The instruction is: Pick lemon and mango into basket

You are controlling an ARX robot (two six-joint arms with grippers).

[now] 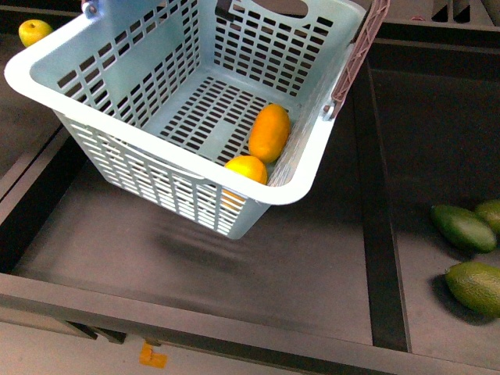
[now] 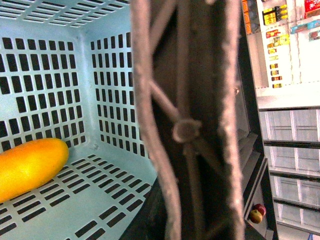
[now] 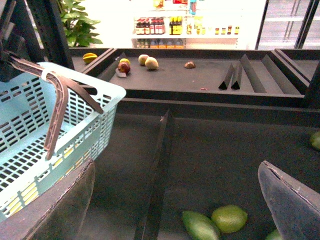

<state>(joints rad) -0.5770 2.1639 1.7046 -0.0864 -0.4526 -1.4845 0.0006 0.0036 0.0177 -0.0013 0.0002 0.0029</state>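
The light teal basket (image 1: 117,168) hangs tilted above the dark shelf, one corner dipping toward me. Inside it, the orange oval mango (image 1: 269,133) lies against the low wall, with the shorter lemon (image 1: 246,169) just below it. The left wrist view shows the mango (image 2: 30,167) on the slotted base and a mauve handle (image 2: 185,130) filling the middle. My left gripper is shut on the basket at that handle; its fingers do not show. My right gripper (image 3: 175,210) is open and holds nothing, to the right of the basket (image 3: 90,120) and above green fruits.
Dark green oval fruits (image 1: 465,226) (image 1: 476,285) lie in the right compartment, beyond a raised divider (image 1: 383,234). A yellow fruit (image 1: 35,31) sits at the far left. Apples (image 3: 124,66) rest on the back shelf. The shelf's front rim (image 1: 195,320) runs below the basket.
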